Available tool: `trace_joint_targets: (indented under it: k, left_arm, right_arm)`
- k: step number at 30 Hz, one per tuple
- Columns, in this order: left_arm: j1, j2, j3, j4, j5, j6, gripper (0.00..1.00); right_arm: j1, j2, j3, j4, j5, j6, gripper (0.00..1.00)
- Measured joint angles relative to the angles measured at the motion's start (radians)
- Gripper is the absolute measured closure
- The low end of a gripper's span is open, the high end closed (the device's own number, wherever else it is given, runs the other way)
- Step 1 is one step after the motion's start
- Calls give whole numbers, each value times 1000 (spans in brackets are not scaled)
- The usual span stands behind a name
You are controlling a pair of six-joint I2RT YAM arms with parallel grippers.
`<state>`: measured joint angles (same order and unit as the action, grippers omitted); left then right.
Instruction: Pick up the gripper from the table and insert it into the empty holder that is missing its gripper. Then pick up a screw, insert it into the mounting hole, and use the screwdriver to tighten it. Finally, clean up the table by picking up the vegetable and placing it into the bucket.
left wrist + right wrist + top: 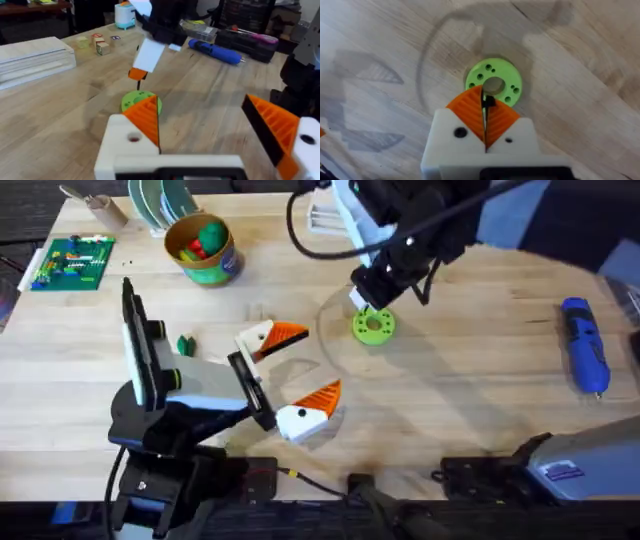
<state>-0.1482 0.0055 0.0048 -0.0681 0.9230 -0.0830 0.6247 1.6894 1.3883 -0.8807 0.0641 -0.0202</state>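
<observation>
Right gripper [485, 107], jaws clamped on a tiny black screw [489, 102], hovers above the bright green holed disc [493, 82]; left gripper [210, 125] jaws apart. The screw looks light, slippery, best pinched mid-shank.

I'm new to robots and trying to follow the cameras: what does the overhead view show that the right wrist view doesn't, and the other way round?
Overhead alone: the bucket with toy food inside, the small dark green vegetable on the table, the blue screwdriver at the right, and the left gripper, its orange-tipped fingers apart. Right wrist alone: a close look at the right gripper, its orange pads pressed together around a small dark thing. Both: the bright green disc with holes, on the wooden table.
</observation>
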Motion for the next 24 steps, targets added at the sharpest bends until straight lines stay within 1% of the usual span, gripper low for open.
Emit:
trace_joint_targets:
  k: [5,9,11,12,17,18,24]
  left_arm:
    - [0,0,0,0,0,0,8]
    - [0,0,0,0,0,0,7]
    - [0,0,0,0,0,0,7]
    - [0,0,0,0,0,0,7]
    - [0,0,0,0,0,0,8]
    - [0,0,0,0,0,0,9]
    - [0,0,0,0,0,0,9]
  right_arm:
    - [7,0,166,-110,4,-3,994]
    - [54,0,285,-140,11,-11,994]
    - [99,0,331,-146,12,-24,994]
    - [176,0,380,-152,14,-42,994]
    - [283,0,439,-186,14,-57,994]
    - [327,2,474,-222,14,-59,994]
    - [391,27,520,-244,14,-59,994]
